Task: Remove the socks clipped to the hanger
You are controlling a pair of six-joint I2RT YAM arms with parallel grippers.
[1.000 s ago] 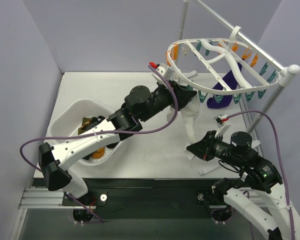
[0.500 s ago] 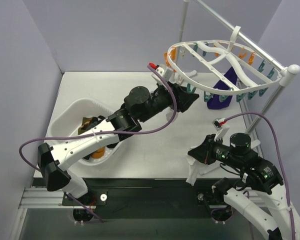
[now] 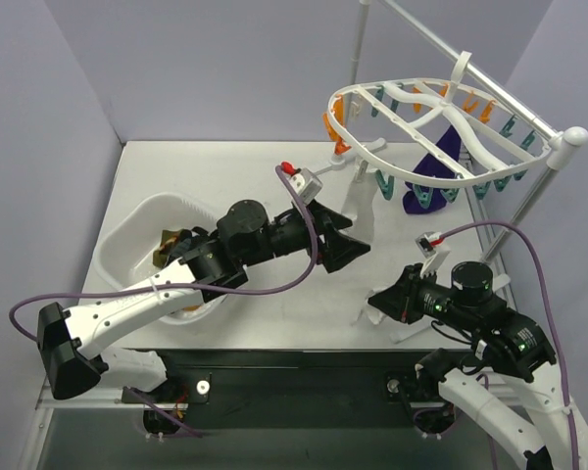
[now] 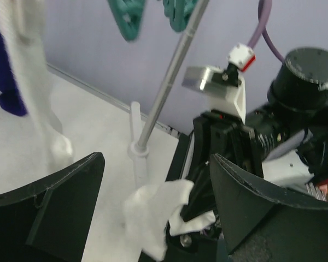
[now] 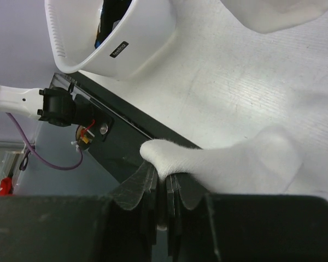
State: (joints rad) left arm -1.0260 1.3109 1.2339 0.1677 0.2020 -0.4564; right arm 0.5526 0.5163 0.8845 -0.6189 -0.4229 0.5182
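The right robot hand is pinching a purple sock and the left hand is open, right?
Not quite. The right gripper is pinching a white sock, not a purple one; the right wrist view shows it. The left gripper is open, as you said.

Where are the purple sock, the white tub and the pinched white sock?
purple sock (image 3: pixel 429 164), top view, its hanging middle.
white tub (image 3: pixel 118 238), top view, its left wall.
pinched white sock (image 5: pixel 229 164), right wrist view, its middle.
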